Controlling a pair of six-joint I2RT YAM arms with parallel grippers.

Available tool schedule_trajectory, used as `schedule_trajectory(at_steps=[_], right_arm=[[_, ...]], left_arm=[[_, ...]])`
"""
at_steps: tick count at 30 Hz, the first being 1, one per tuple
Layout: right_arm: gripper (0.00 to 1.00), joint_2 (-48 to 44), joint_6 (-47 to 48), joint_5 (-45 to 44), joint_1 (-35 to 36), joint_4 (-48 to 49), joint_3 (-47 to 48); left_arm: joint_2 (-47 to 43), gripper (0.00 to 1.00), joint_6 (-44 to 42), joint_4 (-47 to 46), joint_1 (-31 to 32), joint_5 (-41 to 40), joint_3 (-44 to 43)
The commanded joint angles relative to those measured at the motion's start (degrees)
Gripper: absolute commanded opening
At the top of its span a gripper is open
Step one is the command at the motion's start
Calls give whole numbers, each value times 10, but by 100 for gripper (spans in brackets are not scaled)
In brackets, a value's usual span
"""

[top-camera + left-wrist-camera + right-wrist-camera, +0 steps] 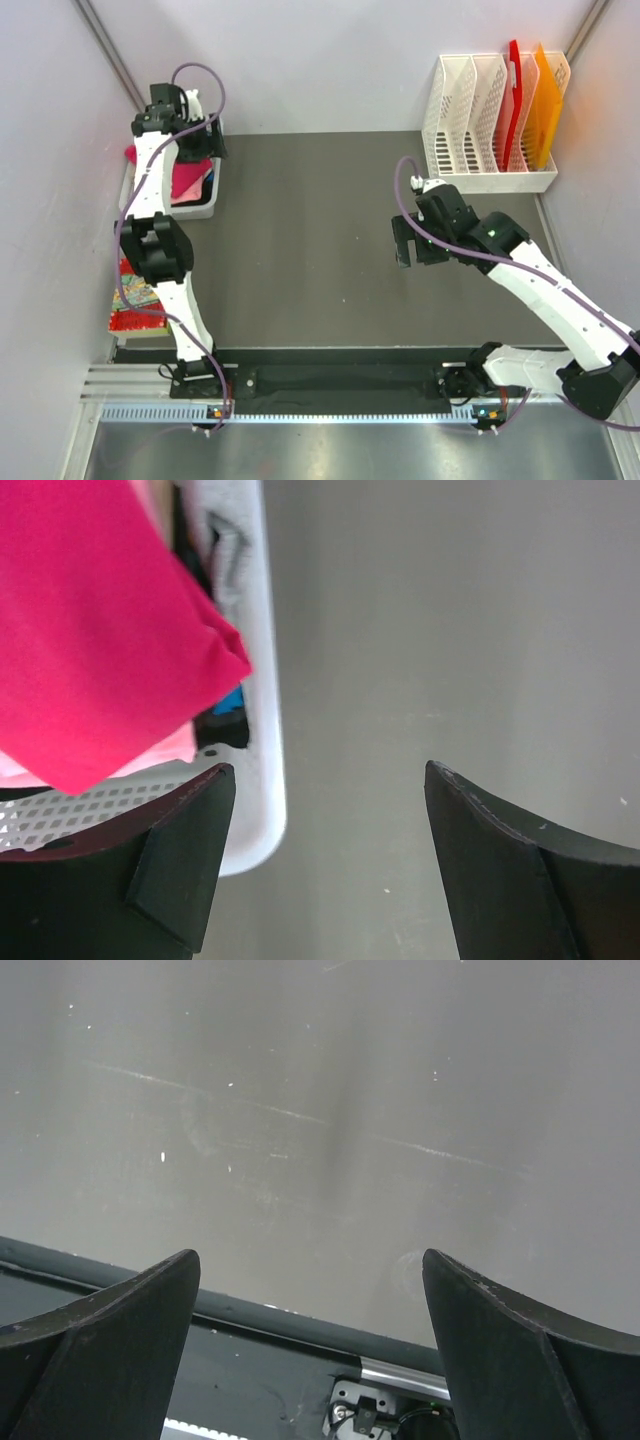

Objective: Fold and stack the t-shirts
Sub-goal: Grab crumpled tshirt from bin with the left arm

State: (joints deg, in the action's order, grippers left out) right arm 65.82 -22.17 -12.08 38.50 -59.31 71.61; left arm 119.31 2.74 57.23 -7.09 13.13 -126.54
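A bright magenta-pink t-shirt (190, 182) lies bunched in the white plastic basket (195, 211) at the far left. In the left wrist view the magenta shirt (90, 630) hangs over a paler pink cloth (165, 748) inside the basket (258, 680). My left gripper (210, 148) hovers over the basket's right rim, open and empty (328, 772), with one finger over the basket and the other over the mat. My right gripper (403, 245) is open and empty (310, 1256) above the bare dark mat right of centre.
A white file rack (470, 130) holding red and orange boards stands at the back right. A red patterned cloth (135, 295) lies at the table's left edge. A metal rail (330, 385) runs along the front edge.
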Motion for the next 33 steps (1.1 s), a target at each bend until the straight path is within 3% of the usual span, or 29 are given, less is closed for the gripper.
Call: schedule_trajectory(at_steps=[1,11,23,26,30,33], right_arm=[[92,-22,-4,6,-1,6,4],[91,-39,6,16,0,-14,10],[87,-46,-2,42,-1,-15,17],[84,-51,-5,47,-1,-12,7],[83,-47,-5,53,-1,-5,-2],[82,-42,-5,58,0,0,-2]], left_arm=[[17,81,5,-25,-21,-46,4],[37,79,8,-39,-24,-99,17],[105,75,-1,-47,-22,-145,-34],[105,64,3,-49,-21,-137,-42],[98,33,4,-49,-22,-136,-40],[91,18,2,-48,-23,-134,-32]])
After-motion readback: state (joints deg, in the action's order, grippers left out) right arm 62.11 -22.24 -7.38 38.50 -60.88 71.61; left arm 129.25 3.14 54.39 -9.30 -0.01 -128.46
